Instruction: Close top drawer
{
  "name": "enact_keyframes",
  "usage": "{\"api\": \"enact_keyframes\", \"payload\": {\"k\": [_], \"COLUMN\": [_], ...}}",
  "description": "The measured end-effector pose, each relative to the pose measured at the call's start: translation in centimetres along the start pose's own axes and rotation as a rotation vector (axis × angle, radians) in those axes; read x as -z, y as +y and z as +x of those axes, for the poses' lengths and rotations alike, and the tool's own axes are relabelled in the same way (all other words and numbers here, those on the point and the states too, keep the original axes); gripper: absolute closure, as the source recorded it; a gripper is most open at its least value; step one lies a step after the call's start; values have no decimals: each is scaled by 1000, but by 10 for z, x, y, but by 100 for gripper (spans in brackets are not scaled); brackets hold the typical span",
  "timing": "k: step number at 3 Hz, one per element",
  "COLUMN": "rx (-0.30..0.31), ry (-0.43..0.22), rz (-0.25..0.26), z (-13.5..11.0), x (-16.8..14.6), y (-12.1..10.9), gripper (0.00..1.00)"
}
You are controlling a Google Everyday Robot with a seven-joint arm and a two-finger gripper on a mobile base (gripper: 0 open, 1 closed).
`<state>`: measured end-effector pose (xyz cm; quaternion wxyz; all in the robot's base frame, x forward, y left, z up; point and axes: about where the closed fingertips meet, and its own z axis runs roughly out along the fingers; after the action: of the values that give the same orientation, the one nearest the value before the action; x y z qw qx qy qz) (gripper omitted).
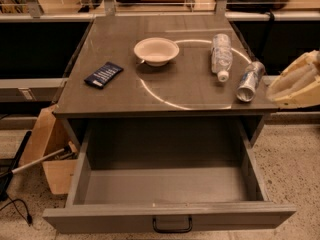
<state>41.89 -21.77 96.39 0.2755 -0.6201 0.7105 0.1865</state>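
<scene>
The top drawer [167, 219] is pulled fully out at the bottom of the camera view. It is a wide grey drawer with a flat grey front, a small black centre handle [172, 225] and a deep grey box with nothing in it. My gripper [296, 81] shows as a cream shape at the right edge, level with the cabinet top and to the right of it. It is well above and behind the drawer front and touches nothing that I can see.
On the grey cabinet top [170, 79] stand a white bowl [156, 50], a dark blue packet [103, 74], a lying water bottle [221, 55] and a lying can [249, 81]. A cardboard box [47, 154] and cables lie on the floor at the left.
</scene>
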Motion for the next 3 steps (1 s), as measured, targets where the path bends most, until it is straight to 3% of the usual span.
{"api": "enact_keyframes", "payload": {"k": [1,2,3], "rx": [-13,5,45], "ry": [-129,-130,-47], "rz": [-59,-22,96], "z": [-3,-5,-10], "x": [-2,3,7], "y": [9,25,54], "gripper": [100,100,100]}}
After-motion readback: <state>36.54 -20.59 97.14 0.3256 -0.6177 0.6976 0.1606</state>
